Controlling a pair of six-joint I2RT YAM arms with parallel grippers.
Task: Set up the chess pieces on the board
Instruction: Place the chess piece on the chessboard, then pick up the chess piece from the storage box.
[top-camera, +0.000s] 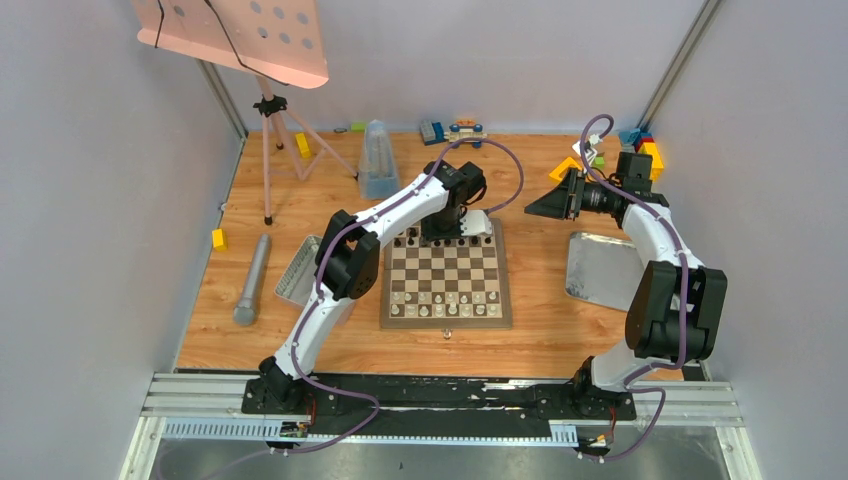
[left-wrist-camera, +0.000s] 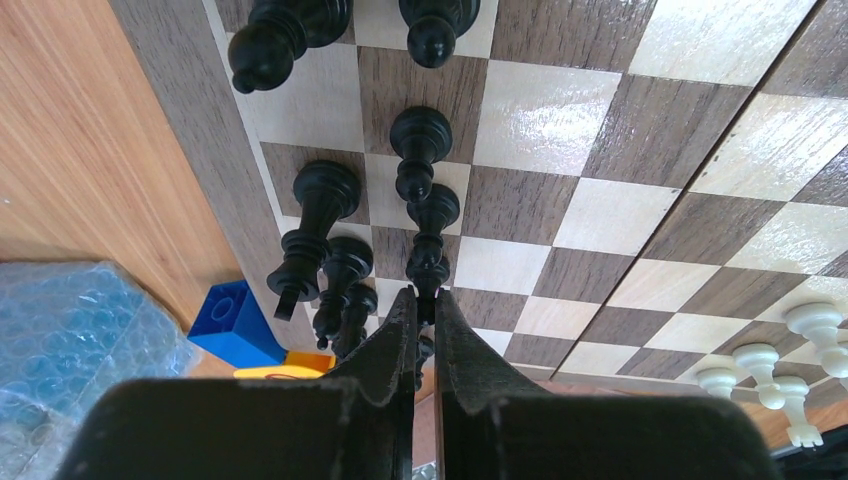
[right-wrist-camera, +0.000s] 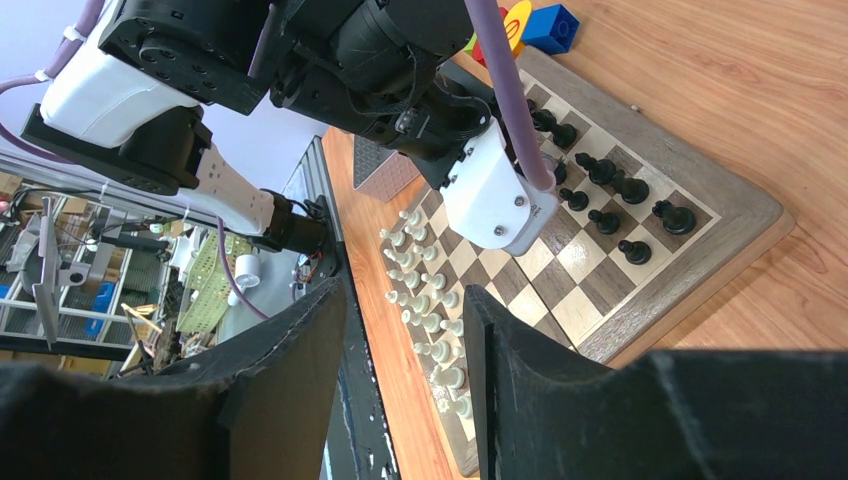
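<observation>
Board (top-camera: 446, 270), top view: flat square wood, brown/cream checks, brown border, on woodgrain table (top-camera: 540, 340). White pieces (top-camera: 445, 298) fill near rows. L arm (top-camera: 390, 215) covers far rank. Metal tray (top-camera: 600, 265) at right.

L wrist: left gripper (left-wrist-camera: 425, 300) fingers nearly together, apparently clamped on glossy turned black piece (left-wrist-camera: 432, 215). Blue block (left-wrist-camera: 235, 325) lies beside board edge.

R wrist: right gripper (right-wrist-camera: 405, 290) fingers apart, well off board.

My remote view looks down on the wooden table (top-camera: 560, 335). The chessboard (top-camera: 447, 321) lies at its middle, with a metal tray (top-camera: 595, 270) to the right. A grey mesh rack (top-camera: 295, 272) and a grey cylinder (top-camera: 252, 280) lie to the left, with a yellow block (top-camera: 218, 239) beyond them. A tripod (top-camera: 268, 160) and toy blocks (top-camera: 455, 130) stand along the far edge.
</observation>
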